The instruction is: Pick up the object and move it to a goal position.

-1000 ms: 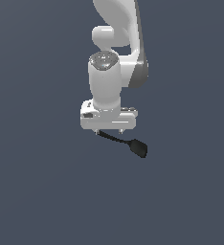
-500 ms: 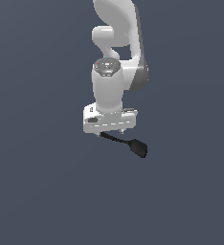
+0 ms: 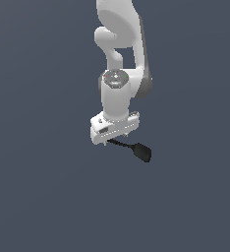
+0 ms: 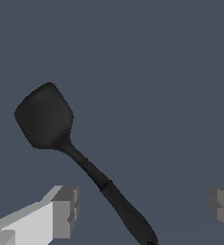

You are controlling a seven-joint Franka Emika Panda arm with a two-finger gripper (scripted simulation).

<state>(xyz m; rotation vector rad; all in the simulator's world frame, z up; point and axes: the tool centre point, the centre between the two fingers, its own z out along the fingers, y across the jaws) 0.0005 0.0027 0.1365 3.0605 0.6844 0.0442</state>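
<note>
**Black utensil beneath the spread hand**

Black utensil (image 3: 136,149), exterior view: lying just below and right of frame centre, thin handle running from under the hand toward the lower right, oblong flat head at the lower-right end. Wrist view (image 4: 78,158): head in the left-centre of the frame, slightly curved handle descending diagonally to the bottom edge right of centre, thickening toward its end. Resting on a uniform dark grey-blue desk (image 3: 43,197) filling the background in both views.

Hand (image 3: 113,138), exterior view: white, block-shaped body directly over the handle end of the utensil, fingertips barely visible below it. Wrist view (image 4: 143,206): fingers spread wide, one grey fingertip (image 4: 66,212) at lower left, the other at the far right edge, handle passing between them nearer the left one, with clear gaps on both sides. Nothing gripped; no contact between fingertips and utensil visible. Whether the fingertips reach the height of the handle: not determinable.

Arm (image 3: 119,54), exterior view: white, entering from the top centre of the frame, bending down through a cylindrical wrist to the hand, pointing straight downward.
</note>
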